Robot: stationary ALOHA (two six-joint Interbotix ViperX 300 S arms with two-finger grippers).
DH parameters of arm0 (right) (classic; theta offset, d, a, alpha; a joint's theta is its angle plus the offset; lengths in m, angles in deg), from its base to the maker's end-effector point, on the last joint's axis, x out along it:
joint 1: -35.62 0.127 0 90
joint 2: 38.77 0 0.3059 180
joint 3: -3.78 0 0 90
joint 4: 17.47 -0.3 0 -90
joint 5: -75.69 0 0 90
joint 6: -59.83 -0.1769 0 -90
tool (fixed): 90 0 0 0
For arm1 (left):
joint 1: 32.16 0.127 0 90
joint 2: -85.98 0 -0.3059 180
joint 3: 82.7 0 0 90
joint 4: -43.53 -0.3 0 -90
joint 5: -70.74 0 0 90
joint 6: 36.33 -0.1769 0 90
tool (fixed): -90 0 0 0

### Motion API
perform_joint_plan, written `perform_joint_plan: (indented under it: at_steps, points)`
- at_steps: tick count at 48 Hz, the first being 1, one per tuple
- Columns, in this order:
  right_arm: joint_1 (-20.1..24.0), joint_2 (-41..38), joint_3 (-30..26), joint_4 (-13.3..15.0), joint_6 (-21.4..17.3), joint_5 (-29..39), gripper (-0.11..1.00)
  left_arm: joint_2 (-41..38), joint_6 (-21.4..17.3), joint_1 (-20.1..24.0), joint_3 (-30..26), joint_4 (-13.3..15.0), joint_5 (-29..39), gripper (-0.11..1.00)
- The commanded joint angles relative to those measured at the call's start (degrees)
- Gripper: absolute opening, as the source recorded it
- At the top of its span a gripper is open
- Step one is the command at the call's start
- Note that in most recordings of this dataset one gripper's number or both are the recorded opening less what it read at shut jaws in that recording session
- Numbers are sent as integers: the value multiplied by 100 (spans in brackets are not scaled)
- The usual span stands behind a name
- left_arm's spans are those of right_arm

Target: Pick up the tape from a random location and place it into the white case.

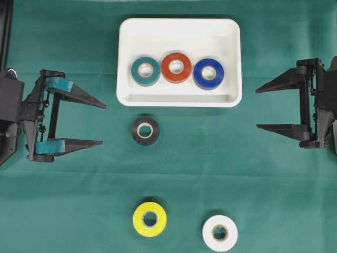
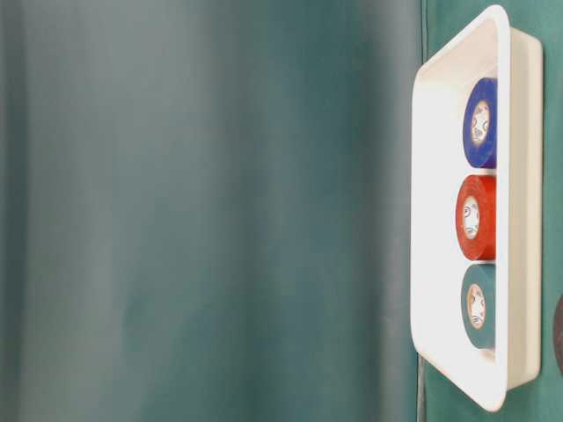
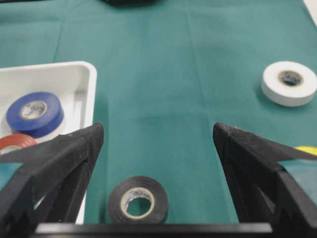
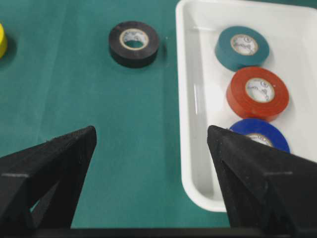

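We see the white case (image 1: 179, 28) lying flat on the green-covered counter (image 1: 68, 211), and we use it as our landmark. Inside it three tape rolls lie flat in a row along its near rim: a teal roll (image 1: 146, 70), a red roll (image 1: 176, 67) beside it, and a blue roll (image 1: 208, 74) at the other end. Just outside that near rim, below the teal roll, a black tape roll (image 1: 145, 130) lies flat on the cloth, close to the case but apart from it. Well away from the case, toward the front edge of the counter, we find a yellow roll (image 1: 149, 219) and a white roll (image 1: 220, 233), set apart from each other. To the left of the case the left end effector (image 1: 103, 124) has its jaws spread wide with nothing between them. To the right of the case the right end effector (image 1: 257, 108) likewise stands wide apart and empty.
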Motion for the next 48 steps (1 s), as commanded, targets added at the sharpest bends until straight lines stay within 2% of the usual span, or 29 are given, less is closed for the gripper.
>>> perform_joint_plan:
  at_steps: [1,48]
  points:
    - [-9,-18,-88,-9,9,-53,87,9,9,-18,-132,9,-18,99]
    - [-9,-18,-70,-9,9,-149,87,132,9,-18,35,9,123,99]
